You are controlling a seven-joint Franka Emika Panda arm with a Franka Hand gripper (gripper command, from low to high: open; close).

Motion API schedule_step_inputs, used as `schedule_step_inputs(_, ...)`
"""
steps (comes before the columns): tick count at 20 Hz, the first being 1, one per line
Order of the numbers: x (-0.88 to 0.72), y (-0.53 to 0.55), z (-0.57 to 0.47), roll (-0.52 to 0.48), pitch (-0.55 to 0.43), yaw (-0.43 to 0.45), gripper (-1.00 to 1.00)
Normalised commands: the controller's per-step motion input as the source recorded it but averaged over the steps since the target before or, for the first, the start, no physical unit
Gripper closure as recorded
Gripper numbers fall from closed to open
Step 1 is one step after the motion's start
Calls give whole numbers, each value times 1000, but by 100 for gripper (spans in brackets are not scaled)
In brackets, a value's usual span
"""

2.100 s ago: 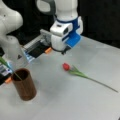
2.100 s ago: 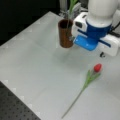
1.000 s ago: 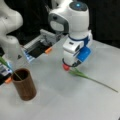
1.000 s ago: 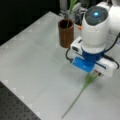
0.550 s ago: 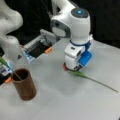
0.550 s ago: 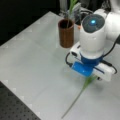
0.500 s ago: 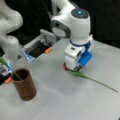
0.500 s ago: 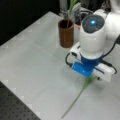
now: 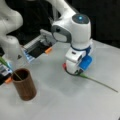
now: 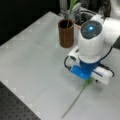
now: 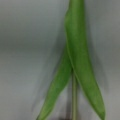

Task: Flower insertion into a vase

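The brown wood-grain vase point(image 9: 24, 87) stands upright at a front view's lower left and, in a front view, at top centre point(image 10: 66, 33). A green stem point(image 9: 7, 66) pokes out of it. The flower lies flat on the table, its long green stem point(image 9: 100, 82) point(image 10: 77, 96) trailing away from the gripper. The gripper point(image 9: 72, 71) point(image 10: 91, 78) is low above the table over the flower's head end; only a sliver of red point(image 9: 64, 66) shows beside it. The wrist view is filled by green leaves point(image 11: 77, 57) and the thin stem point(image 11: 74, 100); no fingers show there.
A grey device with orange parts point(image 9: 40, 47) sits behind the vase. The arm's white base point(image 9: 10, 30) rises at a front view's left. A dark perforated board point(image 10: 15, 107) borders the table's corner at a front view's bottom left.
The gripper came down over the flower's head, covering the red bloom. In the last half second it has barely moved.
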Motion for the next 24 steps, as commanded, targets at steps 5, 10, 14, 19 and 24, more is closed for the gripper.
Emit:
schedule_step_inputs(5, 405, 102, 30, -164, 123, -20, -100)
schedule_step_inputs(10, 370, 59, 20, -220, 83, -41, -100)
schedule_step_inputs(14, 391, 17, -29, -244, 72, -26, -100)
schedule_step_inputs(19, 422, 23, -41, -204, 86, -29, -100)
schedule_step_inputs(24, 391, 68, -28, -206, 83, -29, -100)
